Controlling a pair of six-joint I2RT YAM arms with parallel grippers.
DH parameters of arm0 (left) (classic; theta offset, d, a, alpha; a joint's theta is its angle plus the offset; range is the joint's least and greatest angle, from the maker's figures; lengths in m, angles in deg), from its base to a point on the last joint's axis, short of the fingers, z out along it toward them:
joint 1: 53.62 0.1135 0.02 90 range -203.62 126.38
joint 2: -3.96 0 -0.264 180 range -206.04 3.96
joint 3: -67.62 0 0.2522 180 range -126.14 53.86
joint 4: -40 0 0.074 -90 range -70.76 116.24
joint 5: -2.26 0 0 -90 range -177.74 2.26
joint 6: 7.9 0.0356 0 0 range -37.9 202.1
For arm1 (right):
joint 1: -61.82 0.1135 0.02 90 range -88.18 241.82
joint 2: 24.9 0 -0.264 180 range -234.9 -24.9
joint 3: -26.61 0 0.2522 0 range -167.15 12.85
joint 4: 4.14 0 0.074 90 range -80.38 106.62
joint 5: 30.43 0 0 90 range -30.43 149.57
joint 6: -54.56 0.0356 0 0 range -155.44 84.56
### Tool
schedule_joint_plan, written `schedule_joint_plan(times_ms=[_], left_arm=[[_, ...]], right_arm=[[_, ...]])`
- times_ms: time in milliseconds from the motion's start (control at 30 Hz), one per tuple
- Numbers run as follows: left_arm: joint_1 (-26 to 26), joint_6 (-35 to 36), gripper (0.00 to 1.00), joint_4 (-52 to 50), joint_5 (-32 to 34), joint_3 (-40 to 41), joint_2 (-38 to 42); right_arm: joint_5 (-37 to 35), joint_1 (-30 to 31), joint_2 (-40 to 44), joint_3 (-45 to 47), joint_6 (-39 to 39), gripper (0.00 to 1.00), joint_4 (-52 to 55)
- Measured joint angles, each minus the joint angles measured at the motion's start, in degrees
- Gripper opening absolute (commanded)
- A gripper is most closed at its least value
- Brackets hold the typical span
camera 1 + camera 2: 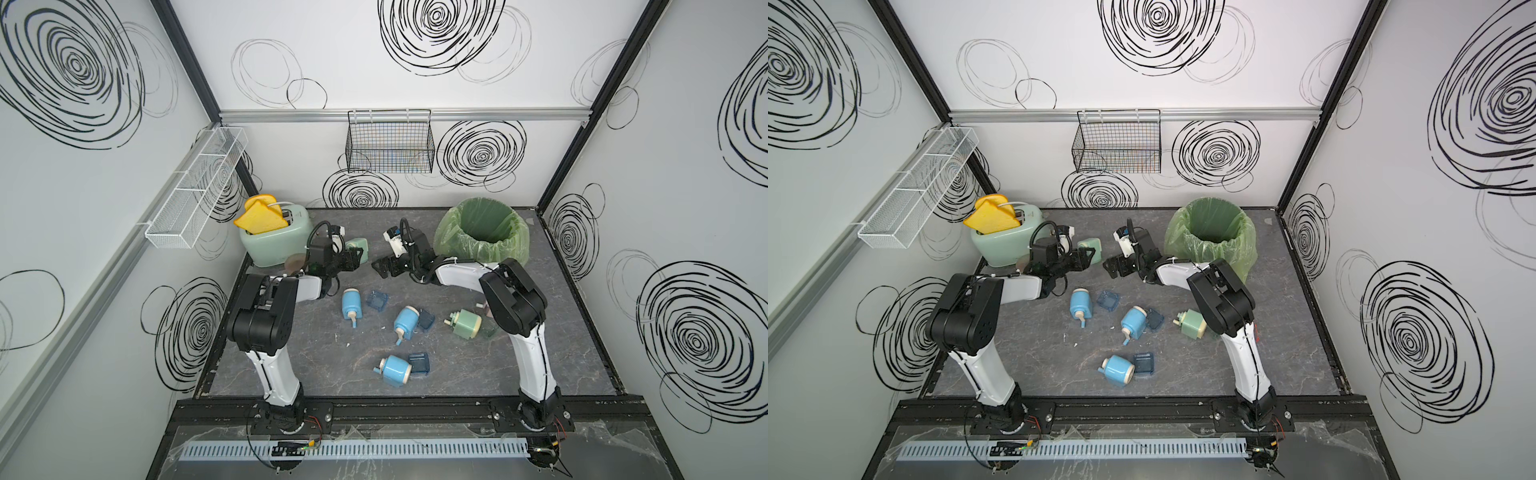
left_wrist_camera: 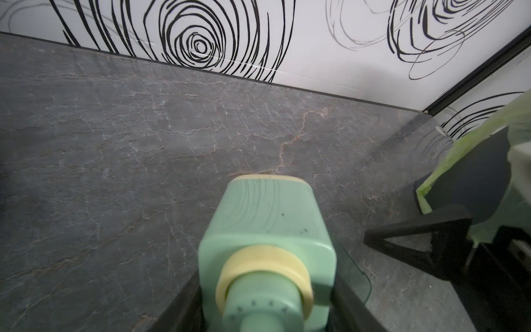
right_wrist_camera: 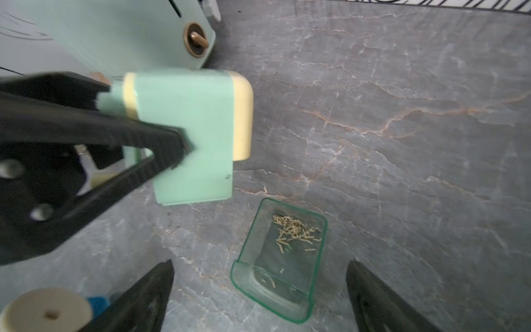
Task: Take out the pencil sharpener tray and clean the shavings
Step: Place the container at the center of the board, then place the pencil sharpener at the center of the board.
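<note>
As the tray (image 3: 255, 250) lies flat, tabletop (image 3: 402, 143) shows around its edges.

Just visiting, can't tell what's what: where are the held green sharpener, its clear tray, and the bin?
green sharpener (image 3: 186, 129), right wrist view, mint side face.
clear tray (image 3: 258, 253), right wrist view, bare part of its floor.
bin (image 1: 478, 249), a top view, near rim of its liner.
</note>
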Motion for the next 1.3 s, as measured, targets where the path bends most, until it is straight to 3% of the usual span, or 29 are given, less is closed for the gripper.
schedule_joint_plan(times_ms=[200, 433, 700, 1033, 1167, 1300], left_arm=[[-0.5, 0.0, 0.24, 2.0, -0.4, 1.3, 0.3], [-2.8, 1.0, 0.24, 4.7, -1.4, 4.2, 1.1], [-4.9, 3.1, 0.26, 8.3, -2.3, 7.8, 5.2], [-6.5, 5.2, 0.26, 7.8, -1.4, 8.7, 7.1], [-7.6, 6.1, 0.25, 7.0, -0.7, 8.7, 7.8], [-8.4, 7.1, 0.25, 5.7, 0.7, 8.8, 8.5]], right_arm=[[12.2, -3.9, -0.1, -10.5, 5.1, 0.99, 2.0], [19.8, -4.0, -4.3, -21.4, 7.4, 0.99, 5.6], [16.5, -2.0, -7.2, -23.3, 3.3, 0.99, 15.9], [13.7, -1.2, -7.1, -23.7, -0.9, 0.99, 19.5], [14.2, -0.9, -7.1, -24.4, -1.8, 0.79, 20.4], [15.0, -0.5, -7.1, -24.7, -1.6, 0.66, 21.0]])
